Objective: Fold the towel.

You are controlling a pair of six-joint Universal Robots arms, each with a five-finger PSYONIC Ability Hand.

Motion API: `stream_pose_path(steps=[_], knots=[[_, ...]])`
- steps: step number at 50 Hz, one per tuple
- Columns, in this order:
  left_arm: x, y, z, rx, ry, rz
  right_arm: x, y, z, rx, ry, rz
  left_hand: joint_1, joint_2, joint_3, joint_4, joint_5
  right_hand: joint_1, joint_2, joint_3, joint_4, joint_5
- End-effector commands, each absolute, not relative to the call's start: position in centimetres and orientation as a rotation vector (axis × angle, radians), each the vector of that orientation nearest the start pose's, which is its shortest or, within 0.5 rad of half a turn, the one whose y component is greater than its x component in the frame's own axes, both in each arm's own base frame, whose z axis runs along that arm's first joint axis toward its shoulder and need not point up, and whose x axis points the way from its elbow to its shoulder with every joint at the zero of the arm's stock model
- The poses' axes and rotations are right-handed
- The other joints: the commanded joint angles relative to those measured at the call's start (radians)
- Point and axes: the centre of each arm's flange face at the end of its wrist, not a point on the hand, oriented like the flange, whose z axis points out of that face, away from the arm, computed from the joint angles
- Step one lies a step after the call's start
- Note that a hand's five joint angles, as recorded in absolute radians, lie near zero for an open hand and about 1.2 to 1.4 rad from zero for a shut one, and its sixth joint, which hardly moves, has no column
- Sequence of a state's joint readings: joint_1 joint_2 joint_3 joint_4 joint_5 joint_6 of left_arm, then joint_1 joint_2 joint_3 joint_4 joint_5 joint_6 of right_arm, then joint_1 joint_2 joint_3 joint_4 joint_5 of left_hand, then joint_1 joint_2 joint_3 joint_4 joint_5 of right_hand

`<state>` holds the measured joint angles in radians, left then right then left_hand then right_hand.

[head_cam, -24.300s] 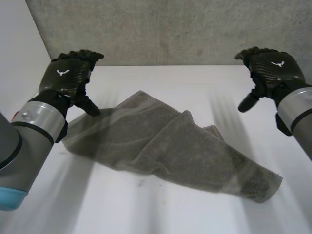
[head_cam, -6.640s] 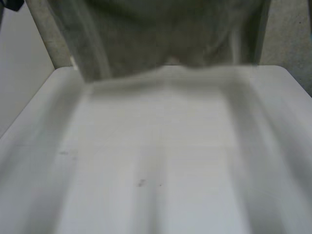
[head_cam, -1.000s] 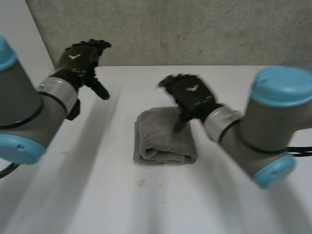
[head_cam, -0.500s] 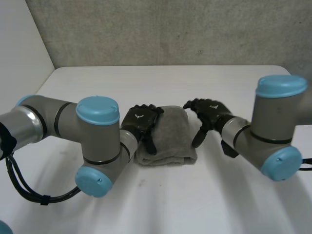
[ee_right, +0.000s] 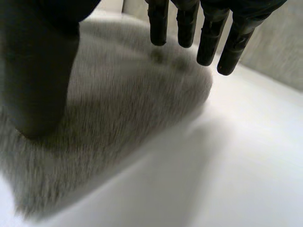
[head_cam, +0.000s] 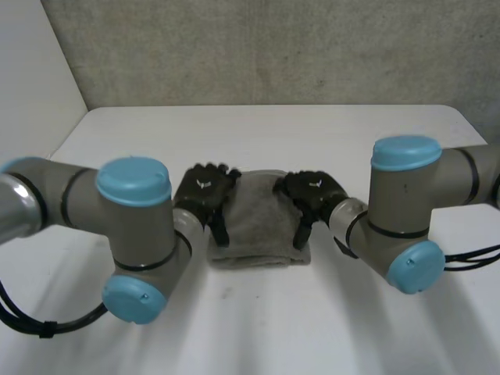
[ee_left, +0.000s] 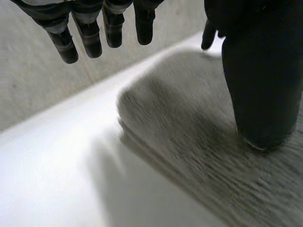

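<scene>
The grey towel (head_cam: 258, 223) lies folded into a small thick rectangle at the table's middle. My left hand (head_cam: 205, 190) sits at its left edge and my right hand (head_cam: 311, 191) at its right edge, both open. In the left wrist view the straight fingers (ee_left: 90, 38) hover above the table beside the towel (ee_left: 189, 137), while the thumb (ee_left: 260, 94) rests on the cloth. The right wrist view mirrors this: fingers (ee_right: 208, 38) hang over the towel's (ee_right: 123, 118) far end and the thumb (ee_right: 38, 75) presses on the cloth.
The white table (head_cam: 258, 328) has free room in front of the towel and behind it. A grey wall (head_cam: 273, 47) stands along the back edge. Both arms bend in low over the table on either side of the towel.
My left hand came down from the far left to the towel's left edge. My right hand drew off the towel's top, then closed in on its right edge.
</scene>
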<state>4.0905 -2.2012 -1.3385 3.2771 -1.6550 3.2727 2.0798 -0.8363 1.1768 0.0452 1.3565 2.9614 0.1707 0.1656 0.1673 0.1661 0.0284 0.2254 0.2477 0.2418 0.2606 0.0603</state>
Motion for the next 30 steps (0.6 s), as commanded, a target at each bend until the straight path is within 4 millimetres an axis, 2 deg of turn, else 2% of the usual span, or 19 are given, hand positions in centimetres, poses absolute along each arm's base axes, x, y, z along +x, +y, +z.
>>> stream_pose_path(steps=[1, 3, 4, 5, 6, 7, 8, 10, 14, 19, 30], knots=[[-33.4, -25.6, 22.7, 0.837, 2.404, -2.272, 32.8, -29.1, 21.9, -0.880, 2.017, -1.715, 0.004, 0.009, 0.007, 0.008, -0.028, -0.051, -0.073, -0.067, -0.086, -0.060], [-32.1, -26.2, 26.2, 0.754, 2.319, -2.377, 31.5, -29.1, 26.3, -0.804, 1.968, -1.869, 0.004, 0.009, 0.007, 0.008, -0.028, -0.051, -0.073, -0.067, -0.086, -0.060], [-32.1, -26.2, 26.3, 0.753, 2.319, -2.377, 31.4, -29.1, 26.4, -0.803, 1.967, -1.870, 0.004, 0.009, 0.007, 0.008, -0.028, -0.051, -0.073, -0.067, -0.086, -0.060], [-30.9, -26.8, 27.8, 0.694, 2.277, -2.410, 30.3, -29.3, 28.3, -0.749, 1.960, -1.951, 0.004, 0.009, 0.007, 0.008, -0.028, -0.051, -0.073, -0.067, -0.086, -0.060], [-30.9, -26.8, 27.8, 0.694, 2.277, -2.411, 29.0, -29.5, 29.9, -0.690, 1.967, -2.022, 0.004, 0.009, 0.007, 0.008, -0.028, -0.051, -0.073, -0.067, -0.086, -0.060], [-29.6, -27.4, 29.1, 0.637, 2.251, -2.420, 29.0, -29.5, 29.9, -0.689, 1.967, -2.023, 0.004, 0.009, 0.007, 0.008, -0.028, -0.051, -0.073, -0.067, -0.086, -0.060], [-28.5, -27.6, 29.9, 0.603, 2.247, -2.404, 28.0, -29.5, 31.1, -0.639, 1.978, -2.076, 0.004, 0.009, 0.007, 0.008, -0.028, -0.051, -0.073, -0.067, -0.086, -0.060], [-27.8, -27.7, 30.6, 0.581, 2.247, -2.390, 27.2, -29.4, 31.6, -0.603, 2.002, -2.107, 0.004, 0.009, 0.007, 0.008, -0.028, -0.051, -0.073, -0.067, -0.086, -0.060], [-27.0, -27.5, 31.3, 0.564, 2.259, -2.367, 26.3, -28.8, 31.0, -0.589, 2.102, -2.062, 0.004, 0.009, 0.007, 0.008, -0.028, -0.051, -0.073, -0.067, -0.086, -0.060], [-25.6, -27.9, 31.5, 0.480, 2.282, -2.358, 25.8, -28.5, 30.5, -0.588, 2.140, -2.034, 0.004, 0.009, 0.007, 0.008, -0.028, -0.051, -0.073, -0.067, -0.086, -0.060], [-25.5, -27.9, 31.3, 0.451, 2.320, -2.358, 25.6, -28.2, 29.9, -0.608, 2.156, -2.026, 0.004, 0.009, 0.007, 0.008, -0.028, -0.051, -0.073, -0.067, -0.086, -0.060]])
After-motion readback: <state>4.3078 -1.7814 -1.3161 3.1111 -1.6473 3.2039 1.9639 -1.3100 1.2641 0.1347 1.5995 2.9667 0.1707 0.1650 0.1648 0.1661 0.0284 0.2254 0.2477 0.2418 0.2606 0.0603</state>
